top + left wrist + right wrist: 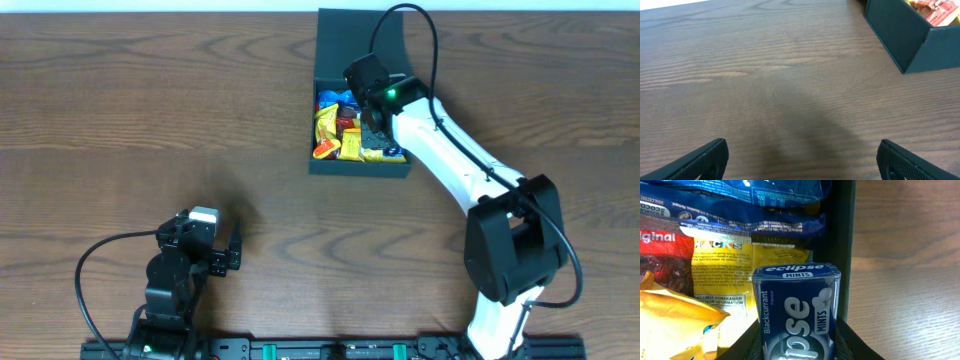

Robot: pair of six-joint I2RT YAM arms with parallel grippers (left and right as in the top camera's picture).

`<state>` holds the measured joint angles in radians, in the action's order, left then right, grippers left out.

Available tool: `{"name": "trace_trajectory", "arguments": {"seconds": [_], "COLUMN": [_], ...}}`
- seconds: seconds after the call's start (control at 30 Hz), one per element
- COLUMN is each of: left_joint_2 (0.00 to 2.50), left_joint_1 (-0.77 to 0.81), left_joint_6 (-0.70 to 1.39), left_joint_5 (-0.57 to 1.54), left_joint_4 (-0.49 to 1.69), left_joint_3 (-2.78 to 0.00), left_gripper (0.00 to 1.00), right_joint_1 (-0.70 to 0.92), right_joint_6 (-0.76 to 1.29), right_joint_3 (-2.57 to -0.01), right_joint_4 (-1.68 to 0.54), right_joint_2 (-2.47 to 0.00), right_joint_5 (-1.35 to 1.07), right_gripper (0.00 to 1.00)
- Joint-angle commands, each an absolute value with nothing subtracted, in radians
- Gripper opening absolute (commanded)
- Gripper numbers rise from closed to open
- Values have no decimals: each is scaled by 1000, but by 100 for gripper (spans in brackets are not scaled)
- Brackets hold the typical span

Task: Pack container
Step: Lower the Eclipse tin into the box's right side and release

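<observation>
The container (360, 168) is a dark teal-black box at the table's far middle, its flap lid (345, 40) standing open behind it. Inside lie yellow (675, 315), red (662, 255) and blue (755, 205) snack packets. My right gripper (799, 342) hangs over the box's right side, shut on a dark blue Eclipse mints tin (797, 305), which stands upright beside the box's right wall (839, 245). My left gripper (802, 160) is open and holds nothing, low over bare wood near the front left. From there the box's corner (900, 35) shows at the upper right.
The right arm (450, 150) slants from its base at the front right up to the box. The left arm's base (170, 290) sits at the front left edge. Wood-grain tabletop (150, 120) stretches left of the box.
</observation>
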<state>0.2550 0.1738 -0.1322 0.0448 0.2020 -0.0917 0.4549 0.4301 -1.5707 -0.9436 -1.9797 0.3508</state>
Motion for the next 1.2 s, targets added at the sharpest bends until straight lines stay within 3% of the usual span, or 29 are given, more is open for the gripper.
{"name": "trace_trajectory", "arguments": {"seconds": [0.0,0.33,0.53,0.83,0.93,1.07,1.17], "left_joint_2": [247,247,247,247,247,247,247], "left_joint_1": [170,170,170,170,170,170,170], "left_joint_6": [-142,-142,-142,-142,-142,-142,-142], "left_joint_5": [33,33,33,33,33,33,33], "left_joint_4": [210,210,210,210,210,210,210], "left_joint_3": [-62,-62,-62,-62,-62,-62,-62], "left_gripper": [95,95,95,95,95,95,95], "right_joint_1": [434,418,418,435,447,466,475], "right_joint_6": [396,398,408,411,410,411,419], "right_joint_3": [-1548,-1526,-1496,-1514,-1533,-1544,-1544], "right_joint_4": [-926,-889,-867,-840,-842,-856,-881], "right_joint_2": [-1964,-1966,-1966,-1954,-1940,-1928,-1928], "right_joint_5": [358,299,299,299,299,299,300], "right_gripper": [30,35,57,57,54,38,20]}}
